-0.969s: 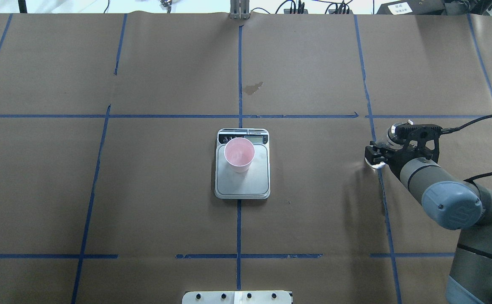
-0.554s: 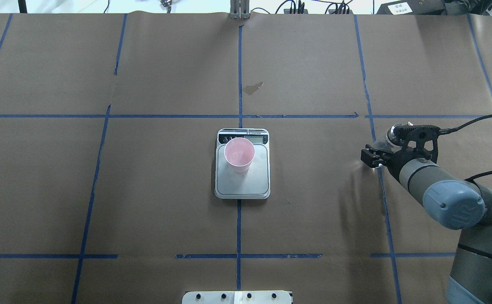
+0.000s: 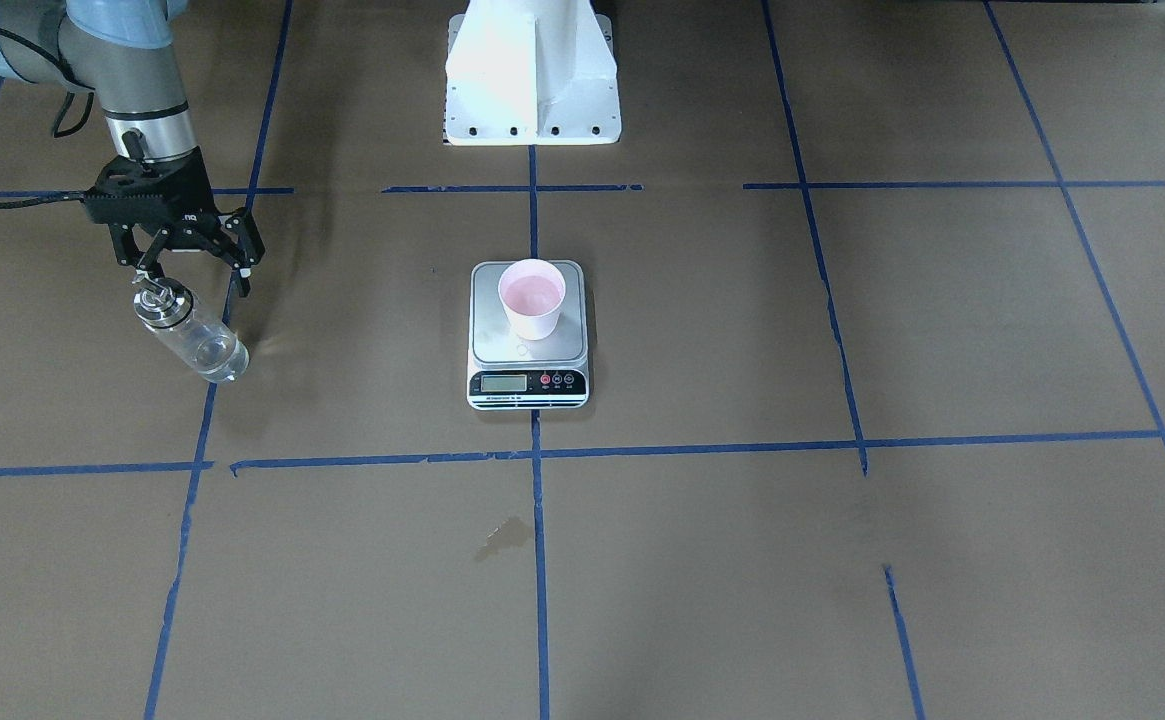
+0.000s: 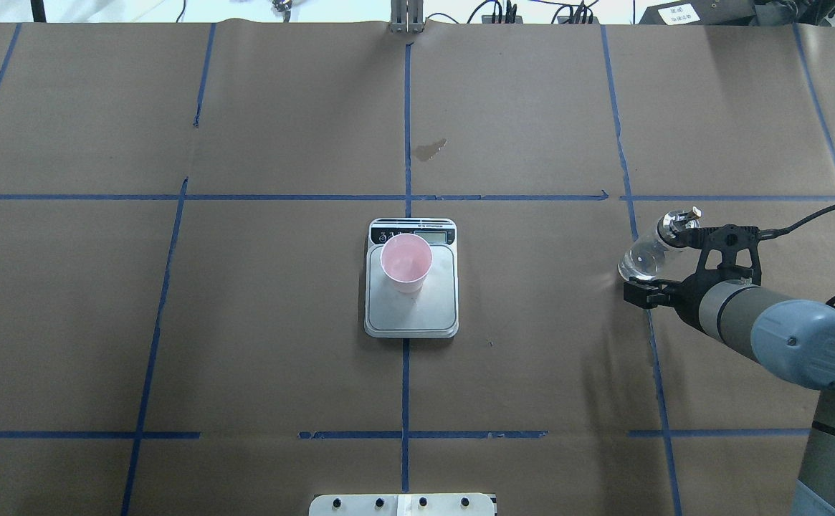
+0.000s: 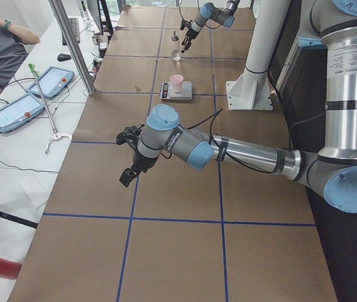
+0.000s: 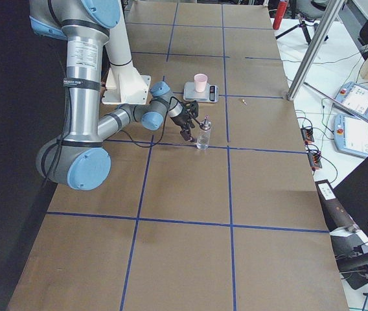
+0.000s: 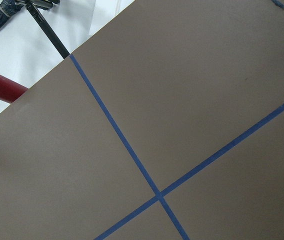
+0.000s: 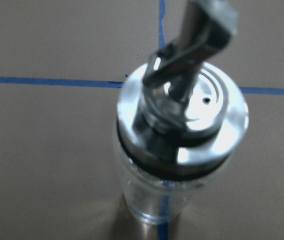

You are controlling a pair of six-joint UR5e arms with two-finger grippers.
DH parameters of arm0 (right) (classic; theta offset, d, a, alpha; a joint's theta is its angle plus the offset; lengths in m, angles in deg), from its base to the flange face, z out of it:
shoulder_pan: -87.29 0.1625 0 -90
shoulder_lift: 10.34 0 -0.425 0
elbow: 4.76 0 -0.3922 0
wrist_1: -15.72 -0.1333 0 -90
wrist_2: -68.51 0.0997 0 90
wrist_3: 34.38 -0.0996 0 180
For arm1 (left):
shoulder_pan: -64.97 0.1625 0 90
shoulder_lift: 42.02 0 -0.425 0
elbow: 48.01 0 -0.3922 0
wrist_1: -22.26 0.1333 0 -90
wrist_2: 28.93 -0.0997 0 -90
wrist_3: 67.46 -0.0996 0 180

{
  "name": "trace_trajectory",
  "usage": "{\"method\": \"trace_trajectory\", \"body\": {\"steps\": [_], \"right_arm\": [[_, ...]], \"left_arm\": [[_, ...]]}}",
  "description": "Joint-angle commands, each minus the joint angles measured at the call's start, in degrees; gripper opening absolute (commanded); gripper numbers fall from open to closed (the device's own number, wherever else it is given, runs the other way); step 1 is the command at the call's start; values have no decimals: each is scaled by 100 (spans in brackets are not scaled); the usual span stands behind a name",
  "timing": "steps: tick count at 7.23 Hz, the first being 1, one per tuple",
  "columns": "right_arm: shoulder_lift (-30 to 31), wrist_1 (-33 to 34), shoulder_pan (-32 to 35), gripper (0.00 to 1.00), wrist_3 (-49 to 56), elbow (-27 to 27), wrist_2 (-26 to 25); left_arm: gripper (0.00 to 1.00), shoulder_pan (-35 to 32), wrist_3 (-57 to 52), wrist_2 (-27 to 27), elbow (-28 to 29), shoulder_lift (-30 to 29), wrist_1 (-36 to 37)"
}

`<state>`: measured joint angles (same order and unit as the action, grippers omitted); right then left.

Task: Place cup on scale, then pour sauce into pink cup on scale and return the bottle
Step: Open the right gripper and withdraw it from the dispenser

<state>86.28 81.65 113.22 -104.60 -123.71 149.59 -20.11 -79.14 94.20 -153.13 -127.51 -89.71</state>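
Right claw (image 3: 194, 278) now off bottle (image 3: 192, 338).

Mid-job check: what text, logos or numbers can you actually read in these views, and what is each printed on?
"UR": logo on the blue joint cap of the right arm.
On the scale, the display and button marks: too small to read.
White lettering on the right tool: blurred.
White sticker on the left arm: too small.
White tag at the table's far edge: too small.
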Motion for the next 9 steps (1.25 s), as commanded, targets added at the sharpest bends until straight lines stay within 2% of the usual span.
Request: {"method": "trace_trajectory", "body": {"steps": [1, 2, 4, 5, 6, 7, 9], "right_arm": [[15, 1488, 0, 100, 0, -899, 704], [41, 1833, 17, 100, 0, -1041, 1143], [-125, 3183, 61, 100, 26, -1733, 1874], [-309, 3860, 436, 100, 148, -2059, 2260], [-650, 4371, 953, 100, 863, -2123, 2725], [-827, 4820, 1732, 100, 2001, -2115, 3234], [-803, 4956, 2903, 100, 3823, -1967, 3816]], "left_arm": [[100, -9, -1, 0, 0, 15, 0], [100, -9, -1, 0, -9, 24, 0], [100, -9, -1, -8, -18, 33, -9], [100, -9, -1, -9, -18, 33, -9], [100, -9, 8, -9, -70, 41, 0], [100, -9, 8, 0, -79, 41, 0], [100, -9, 8, 0, -79, 59, 0]]}}
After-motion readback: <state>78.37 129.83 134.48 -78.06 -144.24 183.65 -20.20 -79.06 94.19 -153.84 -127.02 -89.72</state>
